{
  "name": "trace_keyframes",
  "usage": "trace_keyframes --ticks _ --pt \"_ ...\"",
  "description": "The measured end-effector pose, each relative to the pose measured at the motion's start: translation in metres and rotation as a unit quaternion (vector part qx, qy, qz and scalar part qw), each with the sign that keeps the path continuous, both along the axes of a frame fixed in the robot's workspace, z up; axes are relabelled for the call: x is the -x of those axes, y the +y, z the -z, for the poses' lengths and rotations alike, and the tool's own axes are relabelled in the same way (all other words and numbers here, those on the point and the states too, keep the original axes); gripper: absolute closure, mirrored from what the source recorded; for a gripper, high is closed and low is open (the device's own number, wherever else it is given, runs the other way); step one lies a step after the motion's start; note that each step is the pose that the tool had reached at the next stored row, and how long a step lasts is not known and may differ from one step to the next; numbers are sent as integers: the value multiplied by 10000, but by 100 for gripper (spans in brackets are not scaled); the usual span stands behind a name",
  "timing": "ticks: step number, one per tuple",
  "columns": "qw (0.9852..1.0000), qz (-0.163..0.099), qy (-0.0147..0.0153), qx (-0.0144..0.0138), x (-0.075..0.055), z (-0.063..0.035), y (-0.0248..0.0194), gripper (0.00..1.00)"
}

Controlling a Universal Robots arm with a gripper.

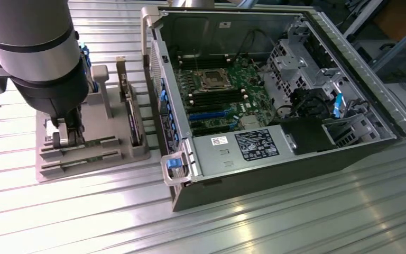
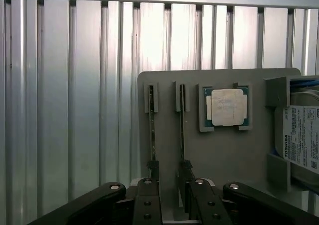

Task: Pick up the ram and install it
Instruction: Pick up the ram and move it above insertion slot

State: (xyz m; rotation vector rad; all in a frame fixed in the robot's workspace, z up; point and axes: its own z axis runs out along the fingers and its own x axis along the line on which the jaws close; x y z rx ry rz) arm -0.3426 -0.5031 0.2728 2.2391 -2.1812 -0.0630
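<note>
The ram (image 2: 182,130) I'm after sits on edge in its slot on the gray holder (image 2: 224,155), right next to a second ram stick (image 2: 151,130) that looks just like it, with the CPU chip (image 2: 227,107) in a pocket on its other side and a Toshiba hard drive (image 2: 301,140) past that. My end effector (image 2: 174,185) is only partly open with nothing in it, parked low over the near ends of the two sticks. As best I can tell the ram lines up with one of my fingers while the second stick lines up with the other, but I can't say whether anything is touching. So I'd call this the pick-up step, not yet lined up and no grasp made, and nothing installed. Getting a good grab here calls for straddling just the one stick, square to its thin faces, without pinching its neighbour. The holder sits on the ribbed metal tabletop (image 2: 75,85), and the open computer case (image 1: 287,174) lies beside it, toward the exterior view's right, motherboard (image 1: 224,95) exposed.
</note>
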Motion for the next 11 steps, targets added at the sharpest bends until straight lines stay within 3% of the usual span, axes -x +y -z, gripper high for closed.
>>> trace_keyframes --ticks 5,11 --pt "10000 -9 -1 33 -1 77 -58 70" --pt "10000 -32 0 61 -39 221 -69 70"
